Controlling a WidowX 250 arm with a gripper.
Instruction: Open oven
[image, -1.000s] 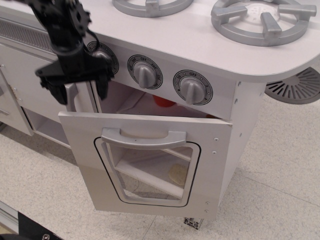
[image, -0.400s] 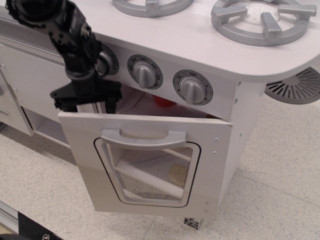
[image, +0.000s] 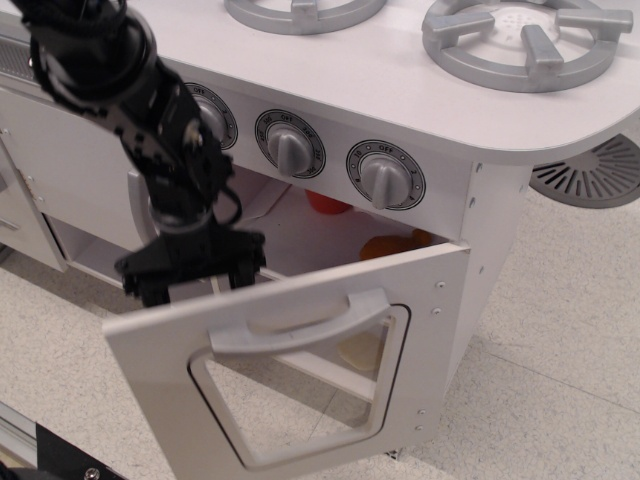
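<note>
The white toy oven (image: 460, 190) stands under the stovetop. Its door (image: 300, 370), with a grey-framed clear window and a wide grey bar handle (image: 300, 325), hangs partly open, swung outward on its right-hand hinges. My black gripper (image: 192, 272) is behind the door's upper left edge, fingers (image: 240, 262) spread and pointing down behind the rim. It holds nothing that I can see. Inside the oven, red and orange items (image: 385, 245) show on the shelf.
Three grey knobs (image: 290, 148) sit on the panel above the oven. Two grey burners (image: 520, 40) are on the stovetop. A white cabinet (image: 60, 180) stands to the left. A grey vent disc (image: 590, 172) lies on the speckled floor at right.
The gripper has moved down and right behind the door. The door has swung further open, showing more of the oven's inside.
</note>
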